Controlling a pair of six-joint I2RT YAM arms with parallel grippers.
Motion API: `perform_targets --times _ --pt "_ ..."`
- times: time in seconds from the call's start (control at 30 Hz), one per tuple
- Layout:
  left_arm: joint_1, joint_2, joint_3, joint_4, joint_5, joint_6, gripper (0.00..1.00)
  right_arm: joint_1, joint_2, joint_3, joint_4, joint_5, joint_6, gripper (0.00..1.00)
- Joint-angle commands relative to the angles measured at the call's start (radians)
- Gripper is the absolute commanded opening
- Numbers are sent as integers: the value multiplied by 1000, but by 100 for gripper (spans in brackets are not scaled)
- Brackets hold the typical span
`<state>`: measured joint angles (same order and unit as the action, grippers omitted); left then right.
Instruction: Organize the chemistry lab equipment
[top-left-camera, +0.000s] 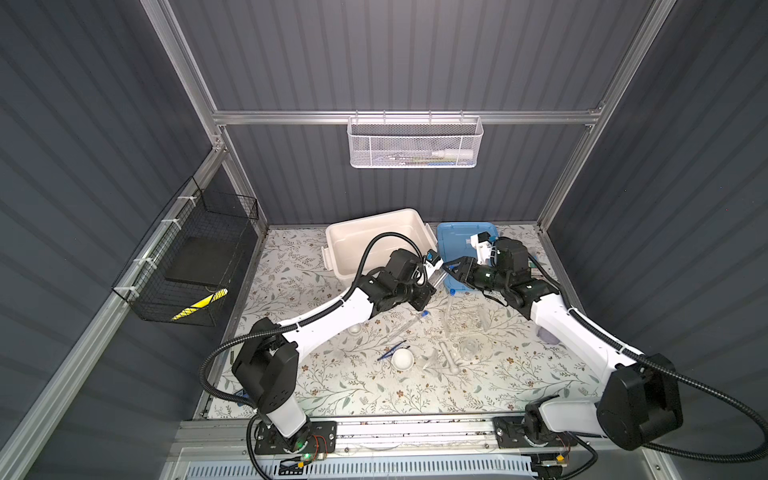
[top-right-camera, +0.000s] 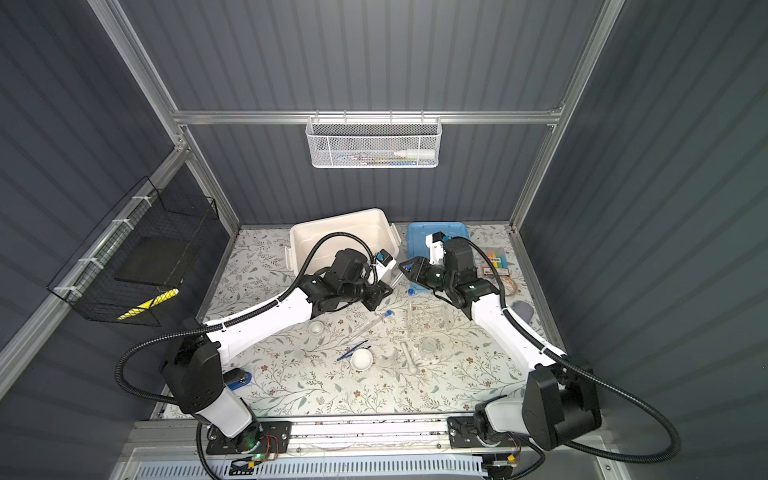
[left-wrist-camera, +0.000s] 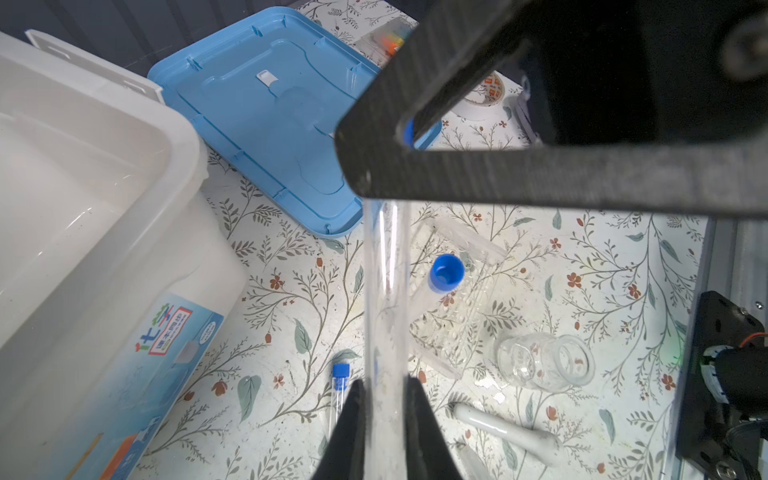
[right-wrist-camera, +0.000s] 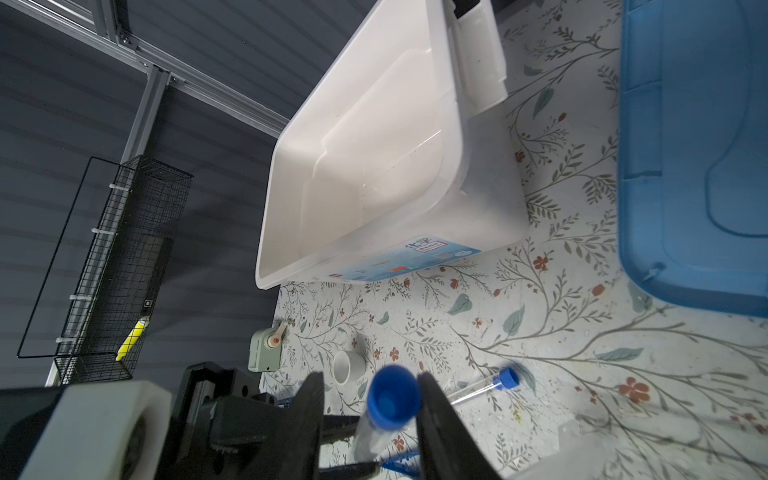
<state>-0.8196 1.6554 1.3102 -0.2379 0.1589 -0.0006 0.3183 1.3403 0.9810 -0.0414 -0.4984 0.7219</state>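
**Left gripper clamped on clear tube; right gripper straddles its cap**

Left wrist view: the clear tube's lower end runs off the frame edge btwn the left gripper's black, wedge-shaped fingers. Its blue cap is mostly hidden there behind the right gripper's weave-textured finger. Right jaws stand apart either side of that cap, w/ a gap showing on one side, so not clamped. In both top views the two grippers meet above the floral mat, btwn the white tub and the blue lid; the tube is barely visible there.

The see-through plastic rack is hard to make out vs. the mat's pattern. A second tube stands in it, round blue cap up. A third tube lies flat on the mat, partly behind a left finger. A glass jar stands upright near a matte white pestle. A smooth round white dish sits just beside thin dark-blue tweezers. A smaller dish is half hidden by the left arm.
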Motion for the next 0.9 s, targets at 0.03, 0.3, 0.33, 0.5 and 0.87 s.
perform_targets --times 0.03,0.3,0.33,0.5,0.87 --pt "-7 -14 7 21 27 26 12 -3 10 27 32 -3 1 37" --pt "-7 -14 0 20 30 28 12 -4 13 28 54 2 8 27" --pt "-7 -14 2 21 31 28 11 -3 11 28 55 1 8 26" --pt "-7 -13 0 21 34 30 12 -3 4 19 55 3 1 18" --pt "-7 -23 -2 19 -24 0 50 -2 -29 -2 67 53 -1 13"
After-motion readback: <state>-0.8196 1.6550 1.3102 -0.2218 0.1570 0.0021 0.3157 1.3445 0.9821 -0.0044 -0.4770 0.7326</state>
